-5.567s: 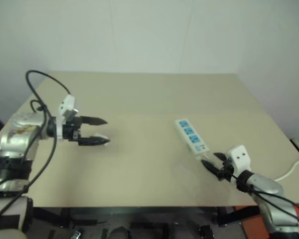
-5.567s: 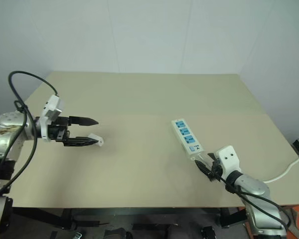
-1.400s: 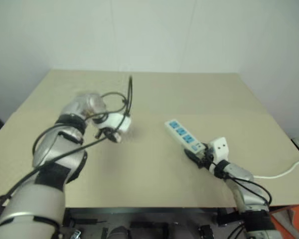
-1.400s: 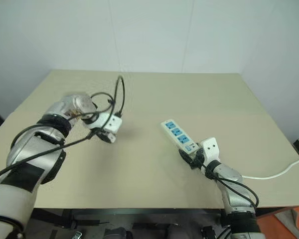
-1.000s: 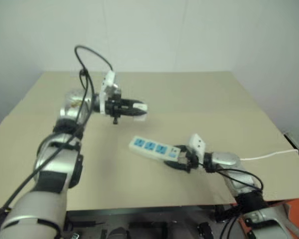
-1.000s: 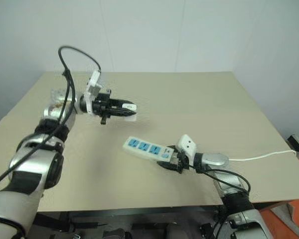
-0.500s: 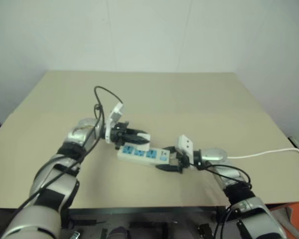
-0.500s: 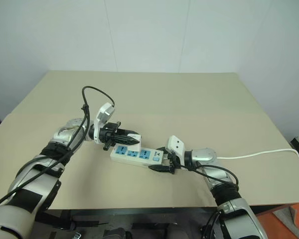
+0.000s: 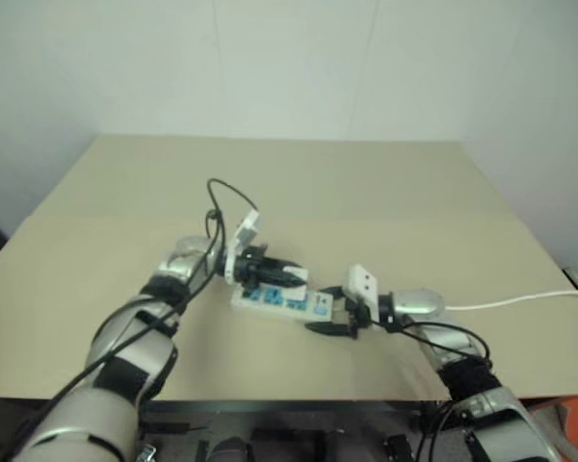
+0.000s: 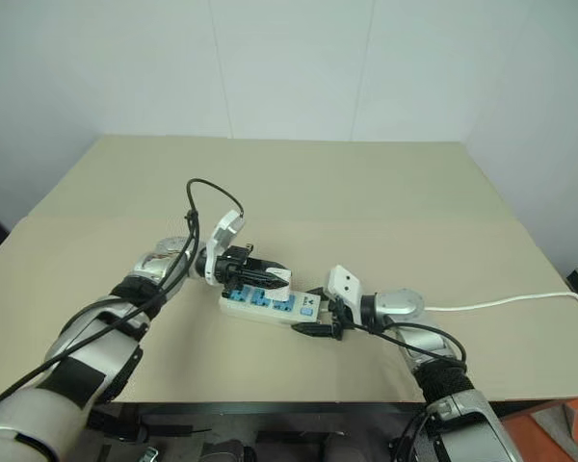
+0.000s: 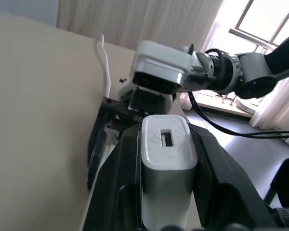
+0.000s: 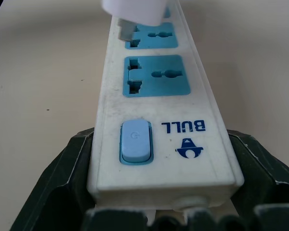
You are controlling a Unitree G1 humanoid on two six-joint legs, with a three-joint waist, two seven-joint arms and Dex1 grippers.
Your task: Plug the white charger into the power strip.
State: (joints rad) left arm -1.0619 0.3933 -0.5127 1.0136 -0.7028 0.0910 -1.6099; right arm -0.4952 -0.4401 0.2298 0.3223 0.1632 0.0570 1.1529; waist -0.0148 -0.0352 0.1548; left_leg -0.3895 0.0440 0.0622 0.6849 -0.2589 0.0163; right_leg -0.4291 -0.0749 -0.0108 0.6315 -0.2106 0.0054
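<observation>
left gripper clamps white charger | right gripper pinches power strip end | align prongs with socket nearest switch, press straight

White charger cut off by frame edge; prong depth in power strip socket indeterminable; far socket hidden.
</observation>
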